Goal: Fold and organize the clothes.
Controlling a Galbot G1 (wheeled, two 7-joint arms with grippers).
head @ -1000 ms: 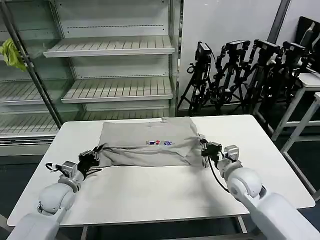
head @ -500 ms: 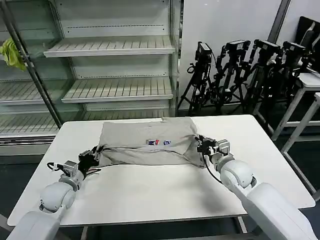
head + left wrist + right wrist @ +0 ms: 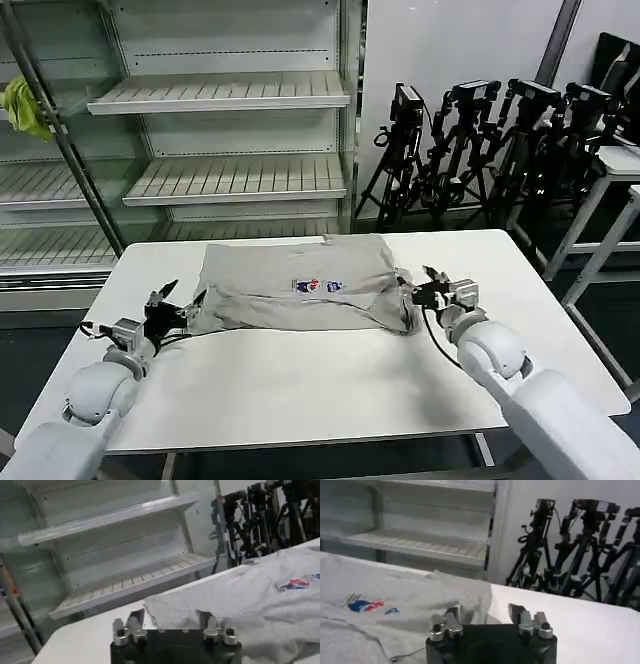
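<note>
- Both claws have let go since a second ago: left claw [image 3: 176, 296] and right claw [image 3: 428, 282] sit open just beside the shirt's [image 3: 300, 285] near corners.
- Shirt lies folded at the table's back edge, long axis left-right.

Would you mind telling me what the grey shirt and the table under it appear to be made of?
The grey shirt looks like soft knit fabric, probably cotton jersey: matte, wrinkled, with limp folded edges. The table looks like a hard, smooth white board, perhaps laminate, with a faint sheen; its exact material is unclear.
</note>
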